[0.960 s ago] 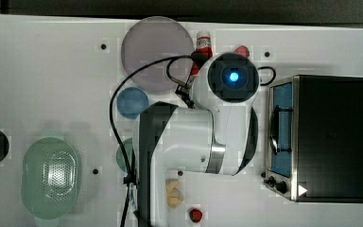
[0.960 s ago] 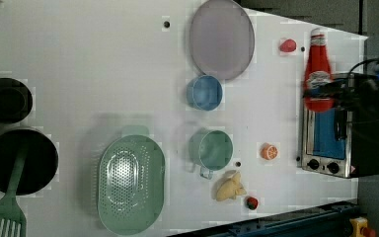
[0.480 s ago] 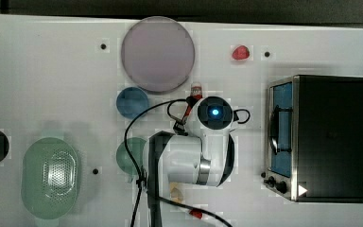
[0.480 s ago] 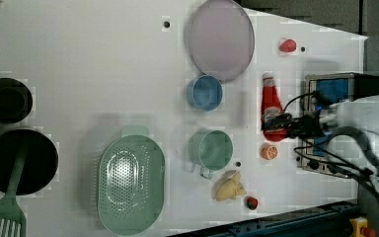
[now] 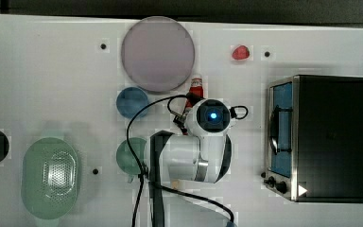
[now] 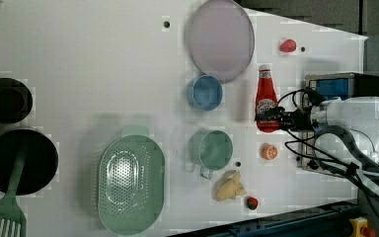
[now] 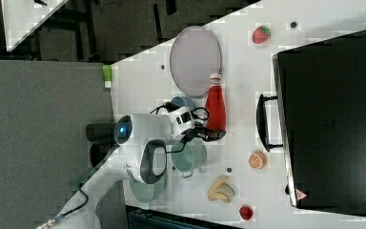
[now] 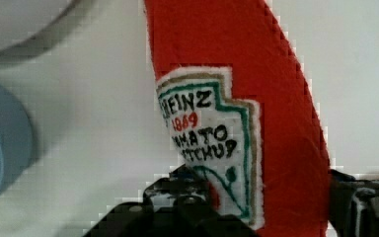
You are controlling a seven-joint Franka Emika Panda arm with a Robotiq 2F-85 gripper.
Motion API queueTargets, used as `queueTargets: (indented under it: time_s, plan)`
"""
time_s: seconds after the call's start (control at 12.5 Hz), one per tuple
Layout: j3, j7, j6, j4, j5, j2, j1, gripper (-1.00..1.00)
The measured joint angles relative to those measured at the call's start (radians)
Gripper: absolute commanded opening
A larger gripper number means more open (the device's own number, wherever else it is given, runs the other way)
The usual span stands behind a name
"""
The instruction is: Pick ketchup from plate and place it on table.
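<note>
- Ketchup (image 6: pixel 267 101) is clamped in my closed gripper (image 6: pixel 282 117), having travelled down from high beside the plate towards the worktop.
- It's off the plate, over bare worktop (image 6: pixel 103 59); I reckon release comes next.

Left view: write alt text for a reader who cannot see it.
A robot arm's gripper holds a red ketchup bottle by its lower end over the white table, just off the mauve-grey plate. A blue cup sits nearby.
</note>
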Motion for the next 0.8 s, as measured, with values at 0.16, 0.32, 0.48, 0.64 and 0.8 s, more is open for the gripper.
queueTargets:
  time_s: [0.16, 0.32, 0.48, 0.64, 0.8]
  plan:
    - [-0.001, 0.000, 0.012, 0.008, -0.004, 0.001, 0.000, 1.00]
    - [0.003, 0.000, 0.000, 0.010, -0.007, -0.006, -0.003, 1.00]
    - [0.015, 0.001, -0.012, 0.014, -0.005, -0.017, -0.005, 1.00]
    - [0.015, 0.007, -0.084, 0.045, -0.008, -0.064, 0.002, 1.00]
    - [0.015, 0.051, -0.200, 0.141, -0.003, -0.124, 0.002, 1.00]
